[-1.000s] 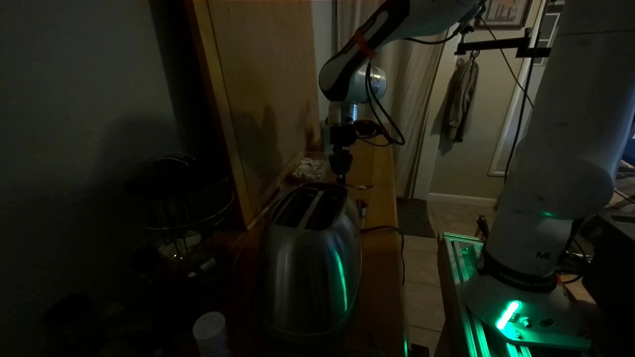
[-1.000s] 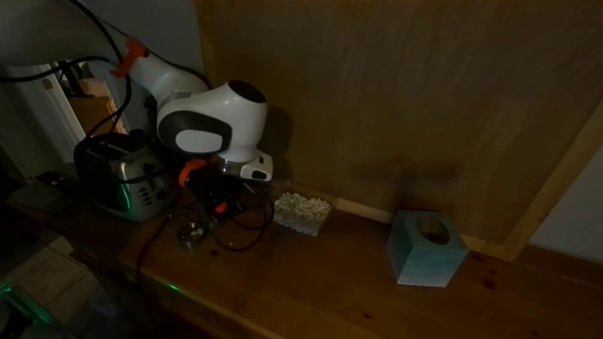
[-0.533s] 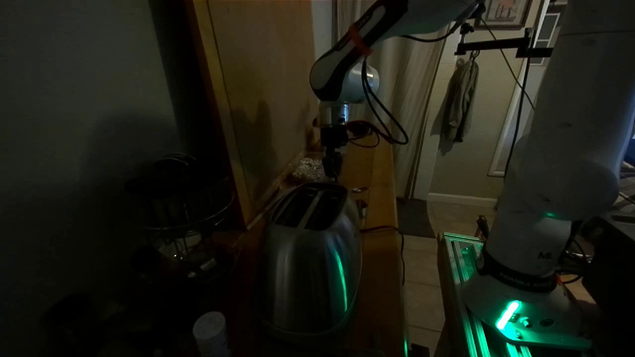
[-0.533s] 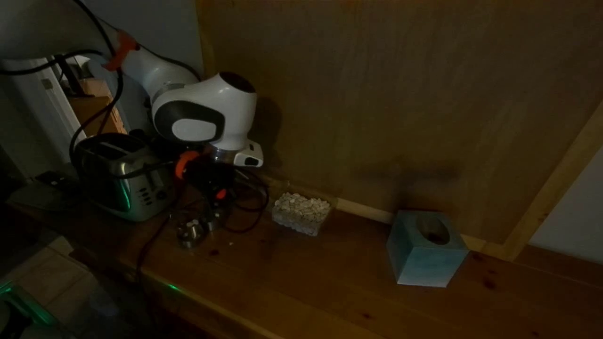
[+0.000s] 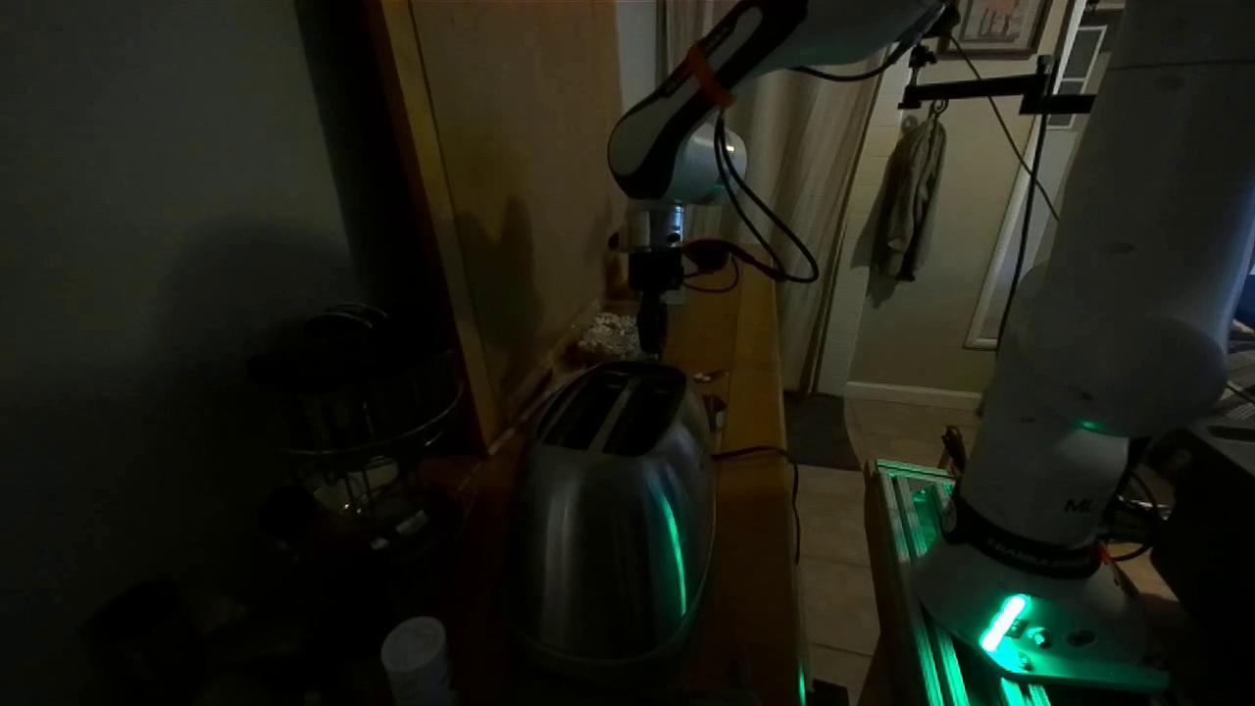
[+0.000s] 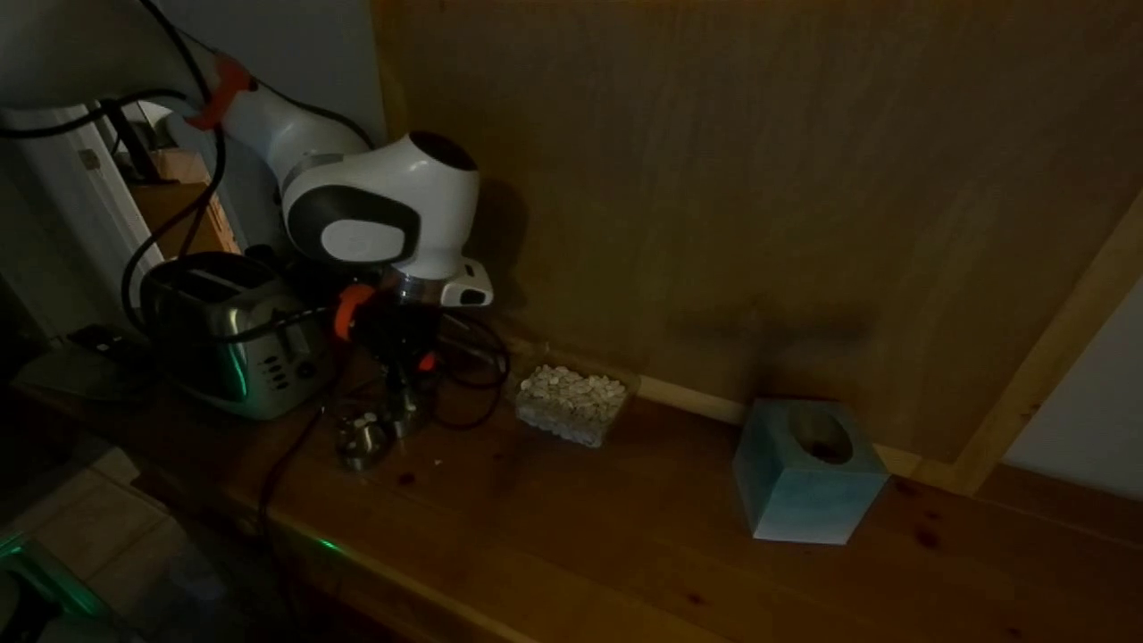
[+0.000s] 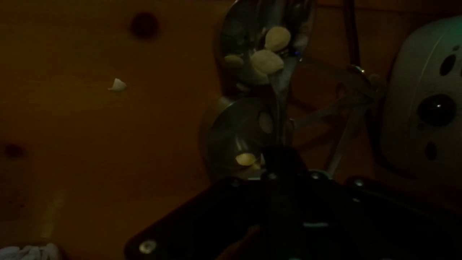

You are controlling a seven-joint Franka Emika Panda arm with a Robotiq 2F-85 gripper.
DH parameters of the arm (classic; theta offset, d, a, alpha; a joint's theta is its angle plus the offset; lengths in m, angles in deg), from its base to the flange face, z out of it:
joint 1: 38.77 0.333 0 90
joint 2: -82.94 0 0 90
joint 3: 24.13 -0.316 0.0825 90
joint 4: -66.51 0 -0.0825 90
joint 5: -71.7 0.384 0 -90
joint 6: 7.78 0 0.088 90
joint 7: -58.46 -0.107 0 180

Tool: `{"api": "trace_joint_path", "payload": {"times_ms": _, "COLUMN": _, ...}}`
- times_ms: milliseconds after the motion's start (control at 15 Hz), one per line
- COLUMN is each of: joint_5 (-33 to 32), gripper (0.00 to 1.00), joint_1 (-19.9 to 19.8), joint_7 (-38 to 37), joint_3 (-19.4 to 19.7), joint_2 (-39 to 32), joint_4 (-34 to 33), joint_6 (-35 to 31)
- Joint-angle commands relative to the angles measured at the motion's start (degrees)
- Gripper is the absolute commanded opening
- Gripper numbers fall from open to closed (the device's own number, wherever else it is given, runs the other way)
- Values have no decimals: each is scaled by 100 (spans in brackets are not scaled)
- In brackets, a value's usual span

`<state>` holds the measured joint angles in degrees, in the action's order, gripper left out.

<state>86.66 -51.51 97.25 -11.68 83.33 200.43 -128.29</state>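
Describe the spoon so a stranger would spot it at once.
On the wooden counter, find the toaster; beside its knob end stand two small metal cups. Close by them, the gripper is clamped on the spoon. Unlike the cups, the spoon is long, slim and gripped, its bowl end over one cup with pale flat pieces on it.

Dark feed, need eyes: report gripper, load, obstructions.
Gripper shut on spoon. Pale pieces at its bowl, over a metal cup. Possible obstructions: toaster nearby, second cup beneath gripper, contact unclear.

In the wrist view, a shiny spoon (image 7: pixel 283 81) points to upper centre, pale seeds (image 7: pixel 267 62) at its bowl, over two upright metal measuring cups (image 7: pixel 231 128).
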Motion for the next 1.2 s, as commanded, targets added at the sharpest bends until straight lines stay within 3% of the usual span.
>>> {"api": "trace_joint_path", "payload": {"times_ms": 0, "joint_5": -4, "gripper": 9, "joint_1": 9, "joint_7": -4, "joint_3": 11, "joint_2": -1, "joint_4": -8, "joint_6": 10}}
{"api": "trace_joint_path", "payload": {"times_ms": 67, "joint_5": -5, "gripper": 2, "joint_1": 9, "joint_7": -4, "joint_3": 11, "joint_2": -1, "joint_4": -8, "joint_6": 10}}
{"api": "trace_joint_path", "payload": {"times_ms": 600, "joint_5": 287, "gripper": 2, "joint_1": 168, "joint_7": 736, "joint_3": -86, "joint_2": 318, "joint_4": 105, "joint_6": -109}}
{"api": "trace_joint_path", "payload": {"times_ms": 1133, "joint_5": 1312, "gripper": 2, "joint_1": 288, "joint_7": 2060, "joint_3": -67, "joint_2": 362, "joint_4": 142, "joint_6": -118}}
